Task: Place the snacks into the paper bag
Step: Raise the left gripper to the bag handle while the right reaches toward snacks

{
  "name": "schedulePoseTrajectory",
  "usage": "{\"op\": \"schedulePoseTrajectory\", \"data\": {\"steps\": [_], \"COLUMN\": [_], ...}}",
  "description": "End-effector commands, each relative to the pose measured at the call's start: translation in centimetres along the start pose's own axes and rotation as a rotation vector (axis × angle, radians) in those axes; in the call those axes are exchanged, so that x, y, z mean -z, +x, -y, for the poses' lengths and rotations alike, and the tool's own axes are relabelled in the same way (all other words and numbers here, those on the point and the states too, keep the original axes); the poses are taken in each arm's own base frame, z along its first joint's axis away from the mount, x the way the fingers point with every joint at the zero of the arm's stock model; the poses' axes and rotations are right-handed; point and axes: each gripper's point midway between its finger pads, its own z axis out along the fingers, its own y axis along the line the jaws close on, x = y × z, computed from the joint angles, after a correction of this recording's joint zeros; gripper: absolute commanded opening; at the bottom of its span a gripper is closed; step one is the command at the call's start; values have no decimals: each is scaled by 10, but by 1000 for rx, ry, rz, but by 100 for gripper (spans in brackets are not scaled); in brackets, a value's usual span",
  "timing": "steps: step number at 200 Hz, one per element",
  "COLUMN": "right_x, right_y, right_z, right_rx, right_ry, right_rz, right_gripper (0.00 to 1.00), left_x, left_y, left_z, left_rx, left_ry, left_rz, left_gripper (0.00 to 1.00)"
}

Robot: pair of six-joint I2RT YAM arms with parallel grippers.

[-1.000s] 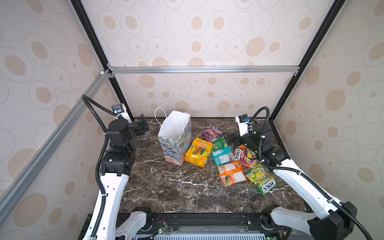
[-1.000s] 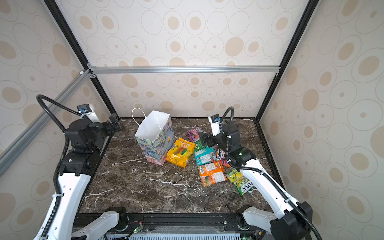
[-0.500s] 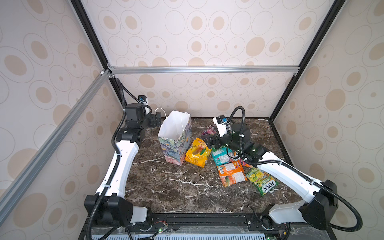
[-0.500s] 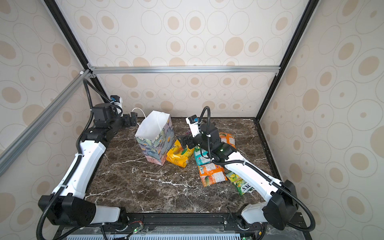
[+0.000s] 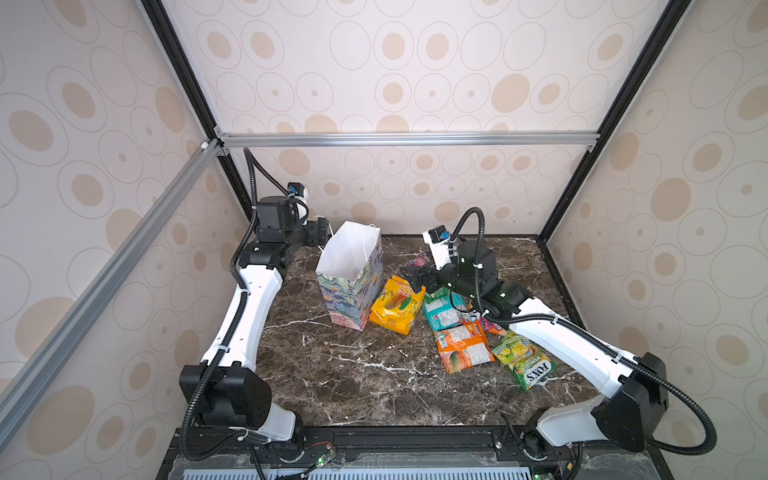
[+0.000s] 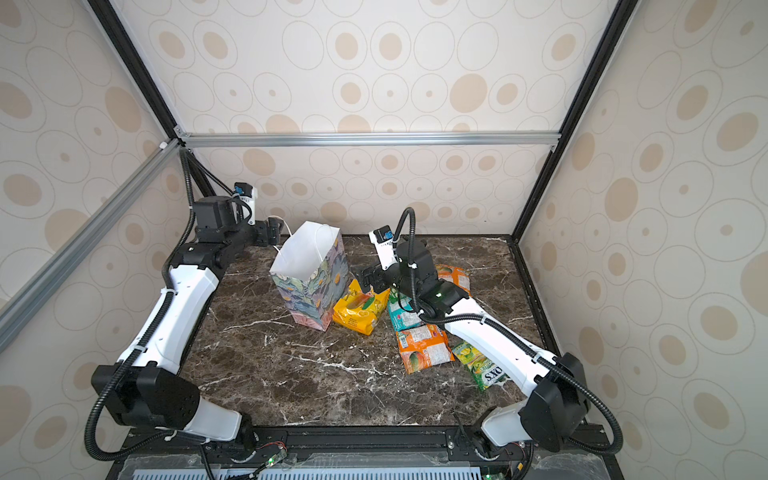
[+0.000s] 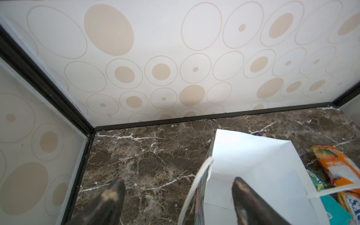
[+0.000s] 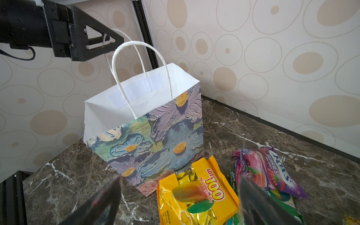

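Swung inward, left fingers (image 7: 109, 196) open astride paper bag handle (image 7: 207, 162), right fingers (image 8: 105, 200) open over snack (image 8: 194, 192)

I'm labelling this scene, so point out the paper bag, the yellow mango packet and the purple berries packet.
paper bag (image 8: 155, 140): right wrist view, floral front wall.
yellow mango packet (image 8: 190, 191): right wrist view, printed mango.
purple berries packet (image 8: 255, 169): right wrist view, pink fruit picture.

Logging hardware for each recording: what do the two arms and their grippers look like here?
Both the left arm and right arm have white shell links, black joint housings and black corrugated cable hoses fixed with white ties. The left gripper and right gripper are black with tapering fingers; a white camera mount with a blue tag sits behind each.
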Motion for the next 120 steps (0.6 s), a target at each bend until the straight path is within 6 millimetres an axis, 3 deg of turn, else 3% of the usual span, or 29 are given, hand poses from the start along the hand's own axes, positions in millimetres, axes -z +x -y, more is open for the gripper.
{"op": "schedulePoseTrajectory", "data": {"steps": [1, 77, 120], "right_x": [-2, -5, -9], "right_y": [-6, 0, 13], "right_z": [3, 10, 19], "right_rx": [-10, -26, -27], "right_ry": [25, 66, 112], "right_rz": [6, -23, -89], "right_gripper": [95, 95, 94], "left_x": [5, -2, 4], "left_y": [-4, 13, 12], "left_z": [11, 21, 27], "left_rx": [-23, 0, 20], "left_ry": [68, 134, 167], "left_rz": [9, -27, -22], "left_gripper": [72, 15, 0]}}
